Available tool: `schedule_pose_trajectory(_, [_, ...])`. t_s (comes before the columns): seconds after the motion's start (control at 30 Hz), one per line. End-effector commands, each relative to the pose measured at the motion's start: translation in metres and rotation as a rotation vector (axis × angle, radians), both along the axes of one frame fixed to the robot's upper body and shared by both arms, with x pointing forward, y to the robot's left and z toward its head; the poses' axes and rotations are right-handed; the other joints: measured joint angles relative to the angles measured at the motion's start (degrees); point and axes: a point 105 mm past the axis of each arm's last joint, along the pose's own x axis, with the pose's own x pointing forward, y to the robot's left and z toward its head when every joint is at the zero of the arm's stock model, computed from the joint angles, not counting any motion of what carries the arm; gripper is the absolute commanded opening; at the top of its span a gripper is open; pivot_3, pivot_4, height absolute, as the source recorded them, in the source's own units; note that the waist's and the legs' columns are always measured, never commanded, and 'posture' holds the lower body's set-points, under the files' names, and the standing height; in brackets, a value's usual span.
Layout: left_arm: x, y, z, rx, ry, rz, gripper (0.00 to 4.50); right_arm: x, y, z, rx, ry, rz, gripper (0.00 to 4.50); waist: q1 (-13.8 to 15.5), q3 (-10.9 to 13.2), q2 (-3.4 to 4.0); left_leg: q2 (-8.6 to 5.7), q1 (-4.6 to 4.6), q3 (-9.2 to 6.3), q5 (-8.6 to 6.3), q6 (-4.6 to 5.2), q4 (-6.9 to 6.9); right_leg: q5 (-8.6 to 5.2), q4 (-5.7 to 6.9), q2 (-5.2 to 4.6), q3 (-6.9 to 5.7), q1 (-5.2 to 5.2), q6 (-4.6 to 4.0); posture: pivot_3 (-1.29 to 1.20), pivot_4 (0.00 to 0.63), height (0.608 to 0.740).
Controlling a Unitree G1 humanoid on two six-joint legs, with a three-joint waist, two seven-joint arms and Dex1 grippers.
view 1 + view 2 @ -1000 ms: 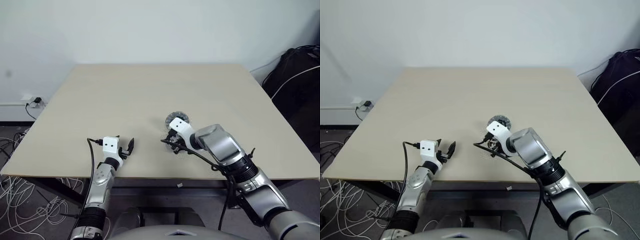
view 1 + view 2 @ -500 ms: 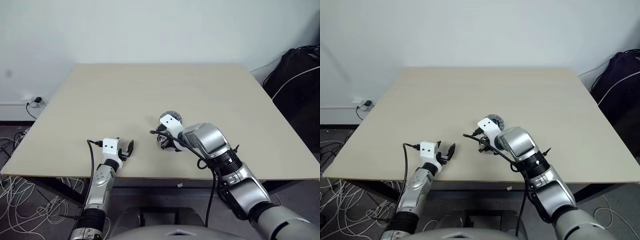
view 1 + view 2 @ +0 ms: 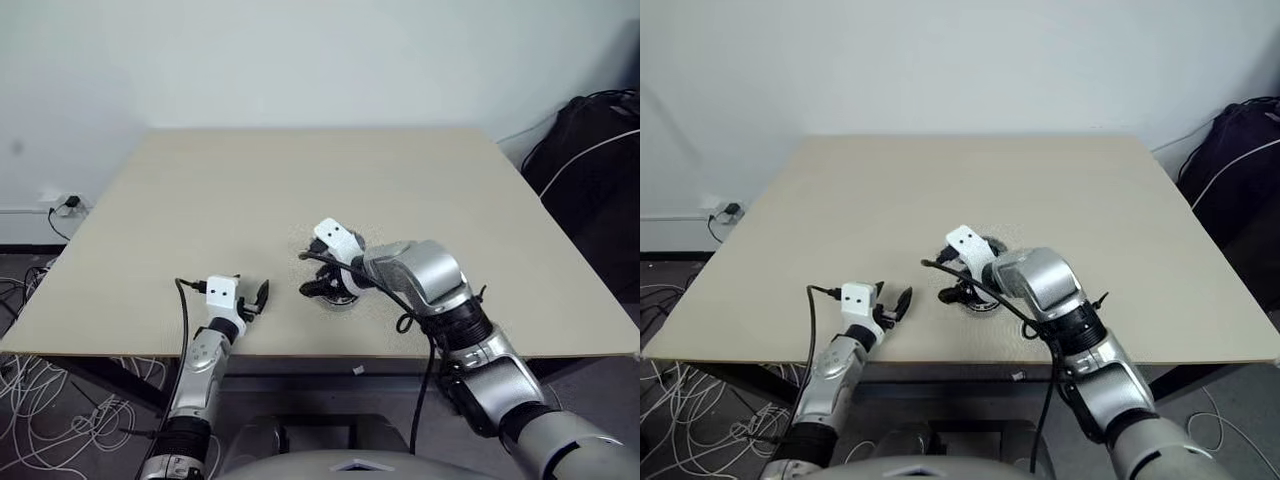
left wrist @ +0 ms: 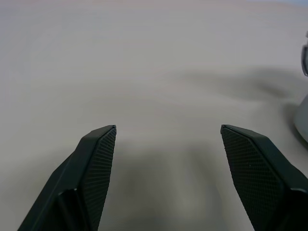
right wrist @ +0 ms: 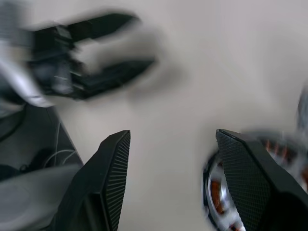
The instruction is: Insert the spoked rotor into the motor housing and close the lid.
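The motor housing [image 5: 222, 191], a dark round casing with copper windings, lies on the table near the front edge [image 3: 341, 299]. Its blurred centre looks silvery, and I cannot make out the spoked rotor as a separate thing. My right gripper [image 5: 171, 132] hangs open just above and left of the housing [image 3: 317, 287], nothing between its fingers. The lid [image 3: 357, 241] is a grey disc just behind the right wrist, partly hidden by it. My left gripper [image 4: 168, 131] stands open and empty over bare table, left of the housing [image 3: 257, 297].
The beige table [image 3: 300, 190] has wide free room behind and to both sides. A dark bag [image 3: 600, 170] stands off the right edge. Cables [image 3: 40, 400] lie on the floor to the left.
My right gripper has swung left and lifted a little, and its jaws have gone from shut to open. The left arm has not moved.
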Motion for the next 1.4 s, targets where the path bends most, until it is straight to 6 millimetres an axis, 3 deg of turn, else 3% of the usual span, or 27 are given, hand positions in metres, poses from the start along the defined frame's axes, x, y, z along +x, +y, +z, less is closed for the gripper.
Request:
schedule_pose_trajectory(0.03, [0.006,-0.001,0.008,-0.006,-0.028,-0.007,3.67,-0.007,0.005,0.016,0.013,-0.187,0.209,3.07,0.0,0.0,0.00,0.00,0.00,0.00,0.00,0.00,0.00,0.00,-0.01,-0.01,-0.02,0.02,0.01,0.00,0.000,0.740])
schedule_pose_trajectory(0.33, [0.006,-0.001,0.006,-0.012,-0.028,-0.002,3.67,0.008,-0.033,-0.014,-0.279,-0.419,0.526,3.07,-0.2,0.0,-0.02,0.02,0.08,0.03,0.00,0.00,0.03,0.00,-0.01,-0.02,-0.05,0.12,0.02,0.00,0.000,0.740])
schedule_pose_trajectory(0.7, [0.006,0.001,0.006,-0.017,-0.025,0.008,3.67,0.023,-0.051,-0.031,-0.452,-0.572,0.752,3.07,0.3,0.0,-0.02,0.02,0.09,0.02,0.00,0.01,0.04,0.01,0.00,-0.02,-0.04,0.16,0.01,0.00,0.000,0.740])
schedule_pose_trajectory(0.97, [0.005,0.001,0.005,-0.021,-0.023,0.018,3.67,0.024,-0.064,-0.035,-0.508,-0.597,0.865,3.07,0.4,0.0,-0.02,0.02,0.12,0.02,0.01,0.01,0.04,0.01,0.02,-0.02,-0.03,0.30,0.00,0.00,0.000,0.740])
schedule_pose_trajectory(1.4, [0.005,0.001,0.005,-0.024,-0.021,0.017,3.67,0.006,-0.074,-0.050,-0.504,-0.513,0.910,3.07,0.6,0.0,-0.01,0.02,0.13,0.03,0.01,0.01,0.05,0.00,0.03,-0.01,-0.01,0.42,-0.03,0.00,0.000,0.740])
